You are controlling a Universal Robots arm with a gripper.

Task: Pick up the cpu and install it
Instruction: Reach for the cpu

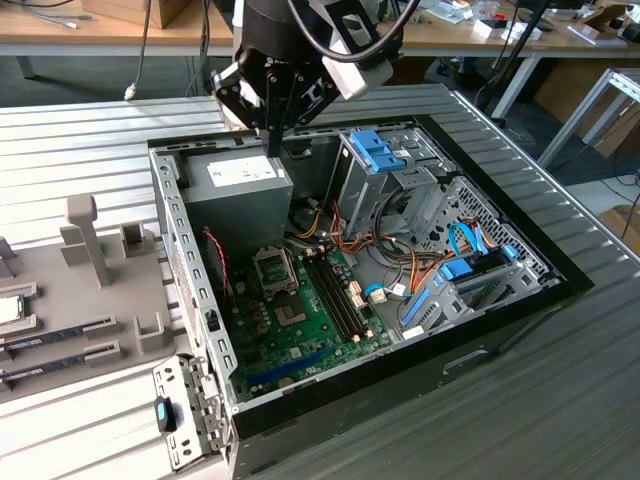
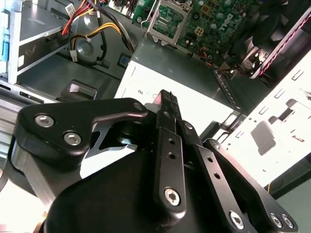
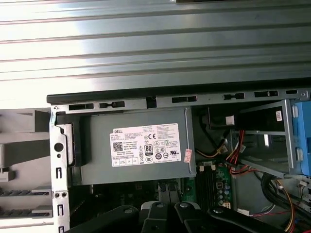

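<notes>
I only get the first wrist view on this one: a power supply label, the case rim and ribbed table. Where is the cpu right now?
Observer: In the exterior view the cpu lies on a grey tray at that view's left edge, outside the computer case.
Operator: So where does the gripper stand?
Observer: The gripper hangs above the power supply inside the case, well apart from the cpu.
Operator: Can you see the socket?
Observer: Yes. The socket frame sits on the green motherboard, just beside the power supply.
</notes>
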